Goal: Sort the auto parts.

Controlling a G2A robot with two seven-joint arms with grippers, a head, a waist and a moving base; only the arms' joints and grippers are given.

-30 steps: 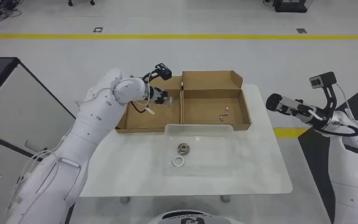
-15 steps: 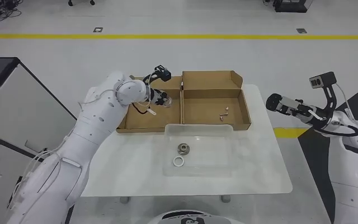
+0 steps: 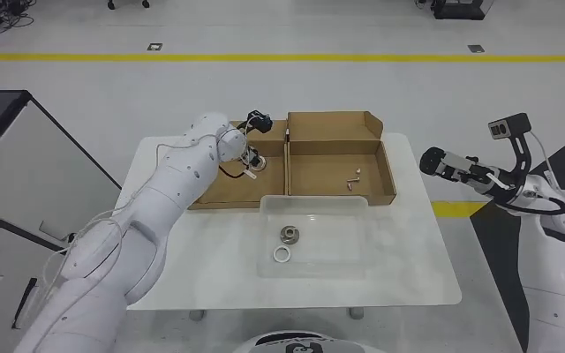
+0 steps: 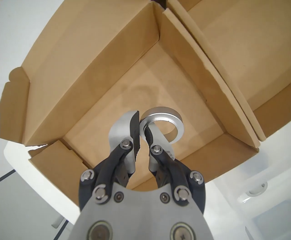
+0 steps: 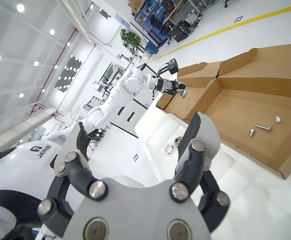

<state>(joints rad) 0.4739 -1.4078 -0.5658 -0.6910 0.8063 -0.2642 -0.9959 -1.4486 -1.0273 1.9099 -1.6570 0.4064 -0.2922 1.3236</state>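
Metal ring (image 4: 162,111) hangs pinched by its rim in the left gripper's (image 4: 140,122) jaws above the left cardboard box (image 4: 95,63), toward its 2 o'clock corner, apparently poised for release there, while the right gripper (image 5: 138,121) hangs spread wide beyond the table's (image 3: 397,265) 3 o'clock edge.

We can't read any text, label or number here except "JARVIS" on the white robot body. Other markings:
- yellow line (image 3: 282,57) painted across the floor beyond the table, no lettering on it
- two small dark square floor markers (image 3: 154,46) (image 3: 476,48) just past that line, with nothing legible on them
- blue wall panel (image 5: 119,17) far back in the right wrist view, with print too small for us to read
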